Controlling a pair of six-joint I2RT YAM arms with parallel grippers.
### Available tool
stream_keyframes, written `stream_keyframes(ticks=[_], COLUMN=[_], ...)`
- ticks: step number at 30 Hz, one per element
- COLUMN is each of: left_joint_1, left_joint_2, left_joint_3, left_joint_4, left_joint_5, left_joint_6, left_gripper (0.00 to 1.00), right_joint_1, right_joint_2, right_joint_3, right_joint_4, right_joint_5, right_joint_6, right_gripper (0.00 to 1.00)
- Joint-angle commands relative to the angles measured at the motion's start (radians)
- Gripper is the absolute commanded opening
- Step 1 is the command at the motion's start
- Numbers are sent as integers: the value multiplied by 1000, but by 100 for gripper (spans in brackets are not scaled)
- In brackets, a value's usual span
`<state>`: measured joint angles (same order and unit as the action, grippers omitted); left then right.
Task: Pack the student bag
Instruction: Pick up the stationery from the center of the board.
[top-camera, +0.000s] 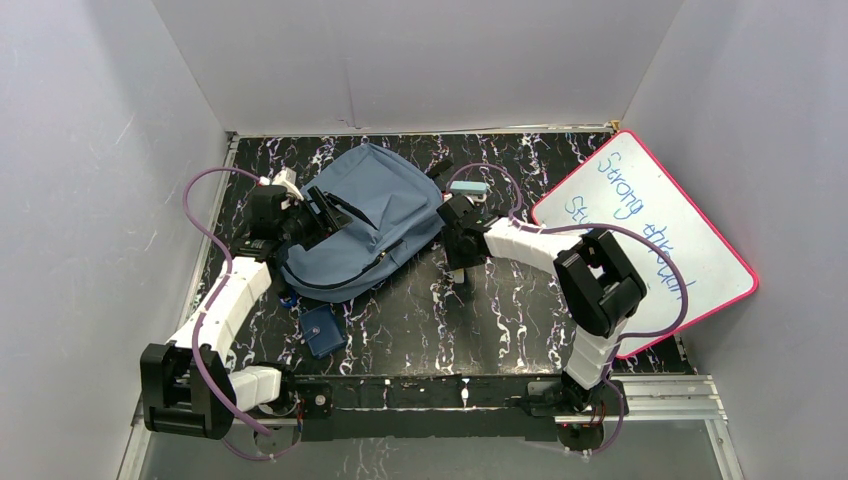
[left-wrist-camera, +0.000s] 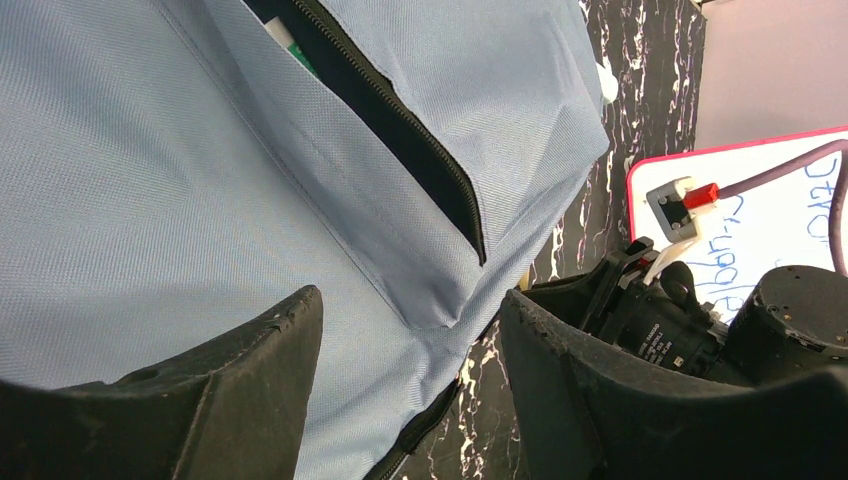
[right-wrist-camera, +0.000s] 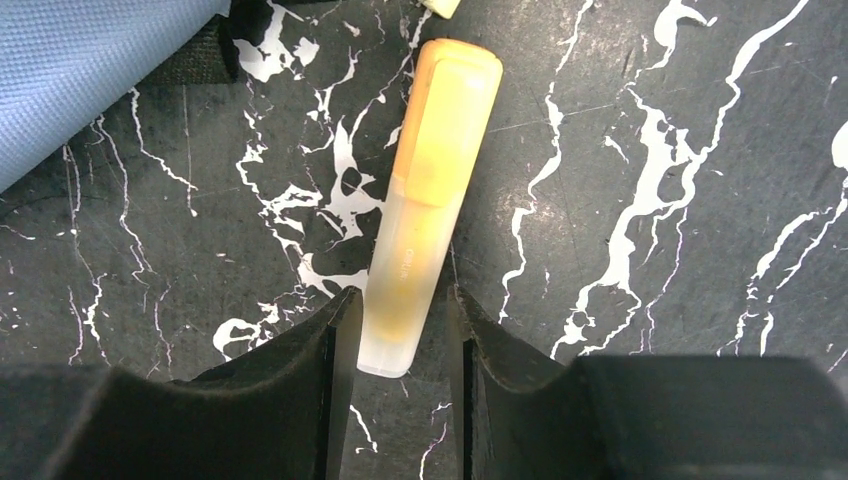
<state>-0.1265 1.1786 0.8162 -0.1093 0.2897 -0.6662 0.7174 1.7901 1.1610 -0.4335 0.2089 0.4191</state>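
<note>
The student bag (top-camera: 365, 220) lies toward the far-left corner of the tabletop (top-camera: 520, 320), with its pocket zip open. Over it hangs the left gripper (left-wrist-camera: 410, 310), jaws spread wide. Mid-tabletop, the right gripper (right-wrist-camera: 402, 315) has its jaws flanking the clear end of an orange highlighter (right-wrist-camera: 425, 190). They aren't pinching it yet.
</note>
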Motion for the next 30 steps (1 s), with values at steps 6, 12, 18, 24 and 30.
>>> stream_keyframes(ticks=[6, 12, 18, 24, 30], left_joint_1=[-2, -2, -2, -39, -217], left_joint_2=[-19, -26, -26, -13, 28], left_joint_3=[33, 35, 59, 148, 211], left_joint_4=[8, 2, -4, -4, 43], left_joint_5=[26, 26, 43, 73, -24], left_joint_6=[14, 14, -4, -54, -82], left_gripper=[63, 63, 63, 65, 72], right_joint_1=[-5, -4, -5, -5, -5], right_joint_2=[32, 45, -18, -218, -372], right_joint_3=[2, -3, -37, -102, -116], right_joint_4=[-15, -17, 22, 147, 295], right_joint_5=[48, 50, 64, -22, -213], right_joint_6=[10, 8, 14, 21, 82], right_gripper=[43, 38, 24, 19, 14])
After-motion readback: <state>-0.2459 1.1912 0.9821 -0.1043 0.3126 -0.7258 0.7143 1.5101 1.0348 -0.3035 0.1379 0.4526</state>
